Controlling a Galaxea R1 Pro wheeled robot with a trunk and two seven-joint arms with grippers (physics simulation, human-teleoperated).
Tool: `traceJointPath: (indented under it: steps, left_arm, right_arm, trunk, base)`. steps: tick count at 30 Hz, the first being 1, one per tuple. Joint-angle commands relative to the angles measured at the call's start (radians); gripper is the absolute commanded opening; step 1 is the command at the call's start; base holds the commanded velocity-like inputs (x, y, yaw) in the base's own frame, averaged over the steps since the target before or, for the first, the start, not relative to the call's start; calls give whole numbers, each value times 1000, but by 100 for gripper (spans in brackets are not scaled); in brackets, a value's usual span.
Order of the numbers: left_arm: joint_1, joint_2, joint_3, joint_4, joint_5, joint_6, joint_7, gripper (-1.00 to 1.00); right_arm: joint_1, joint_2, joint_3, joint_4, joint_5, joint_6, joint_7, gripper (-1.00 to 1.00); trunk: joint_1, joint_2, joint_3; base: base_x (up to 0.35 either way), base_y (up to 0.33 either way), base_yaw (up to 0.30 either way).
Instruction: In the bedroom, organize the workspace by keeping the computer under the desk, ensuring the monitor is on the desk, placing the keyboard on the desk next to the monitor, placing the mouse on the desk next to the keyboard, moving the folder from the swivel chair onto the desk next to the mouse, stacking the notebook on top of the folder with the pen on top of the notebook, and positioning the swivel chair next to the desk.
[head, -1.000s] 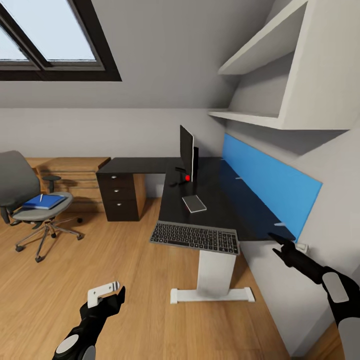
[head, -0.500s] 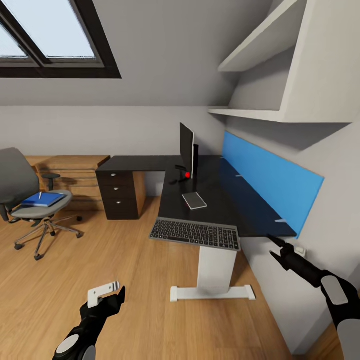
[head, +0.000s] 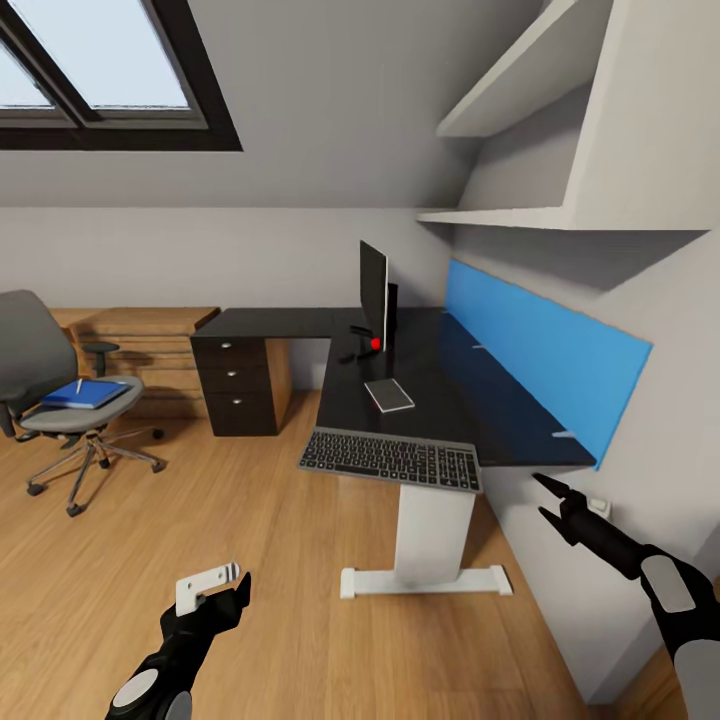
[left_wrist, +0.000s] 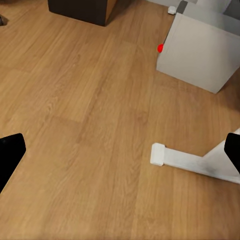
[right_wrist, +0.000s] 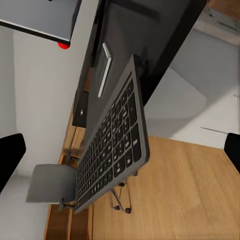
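On the desk (head: 470, 400) you have monitor (head: 373, 290) and overhanging keyboard (head: 392, 460), folder (head: 88, 393) waits on swivel chair (head: 50, 385), both grippers spread empty.

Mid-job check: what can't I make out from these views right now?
- The mouse: head view, a dark lump by the monitor stand blends into the black desk; too small to confirm.
- The pen: head view, a pale sliver on the folder; too small to be sure.
- The swivel chair: head view, its backrest is cut off by the picture's edge.
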Motion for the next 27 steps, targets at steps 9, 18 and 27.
traceJointPath:
  steps: [9,18,27]
  left_arm:
    - [0,0,-2,-2,11,3,9,100]
    - [0,0,-2,-2,11,3,9,100]
    - [0,0,0,-1,11,4,9,100]
  right_arm:
    - [-1,0,-4,0,-2,7,1,100]
    - [-1,1,-4,0,-2,5,1,100]
    - [-1,5,-4,0,-2,0,-1,100]
  trunk:
    - [35,-64,-29]
    - [69,-127,-57]
    - [69,-127,-57]
  base:
    - [0,0,0]
    - [0,0,0]
    - [0,0,0]
